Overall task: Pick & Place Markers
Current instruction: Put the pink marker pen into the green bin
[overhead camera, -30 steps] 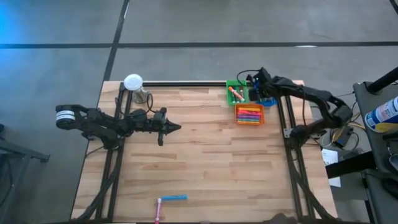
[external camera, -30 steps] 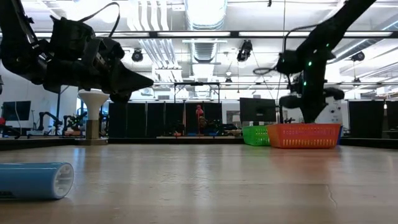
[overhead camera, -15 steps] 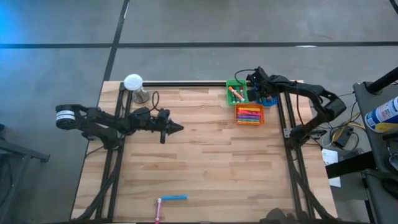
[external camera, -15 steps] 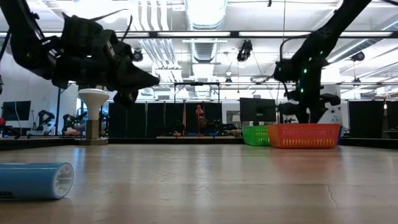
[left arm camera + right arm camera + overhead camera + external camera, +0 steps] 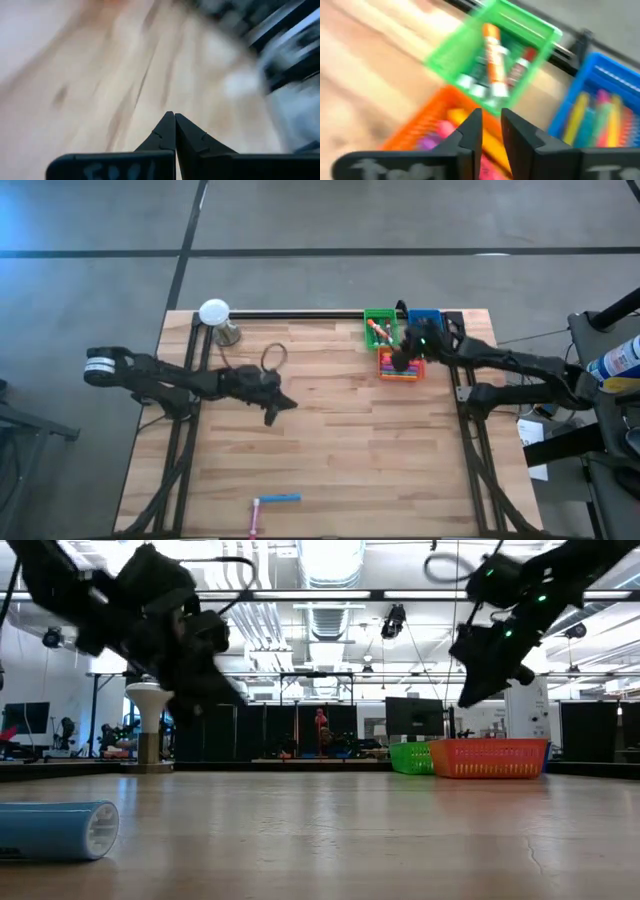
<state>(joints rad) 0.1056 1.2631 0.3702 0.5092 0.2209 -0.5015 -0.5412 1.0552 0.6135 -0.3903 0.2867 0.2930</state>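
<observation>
**A:** Over the orange bin (image 5: 401, 366), right gripper (image 5: 397, 364) now. A second ago it was further back, by the blue bin (image 5: 424, 319). Fingers apart by a narrow gap in the wrist view, nothing between them that I can see. Looks like it's closing further as it moves.

**B:** Contents?

**A:** Below and ahead of that gripper: orange-barrelled and white-barrelled markers (image 5: 493, 60) in the green bin (image 5: 530, 25), yellow and pink ones in the orange bin, more in the blue bin off to its side.

**B:** Left side?

**A:** Left gripper (image 5: 283, 403) clenched shut, empty, mid-table. It has swung and dipped toward the near edge since a second ago. Two loose markers sit well ahead of it there: blue marker (image 5: 281, 498) and pink marker (image 5: 255, 518), tips nearly touching.

**B:** So those two are what's left.

**A:** My read, yes. Left arm seems headed for them; it'll need to open before reaching.
</observation>
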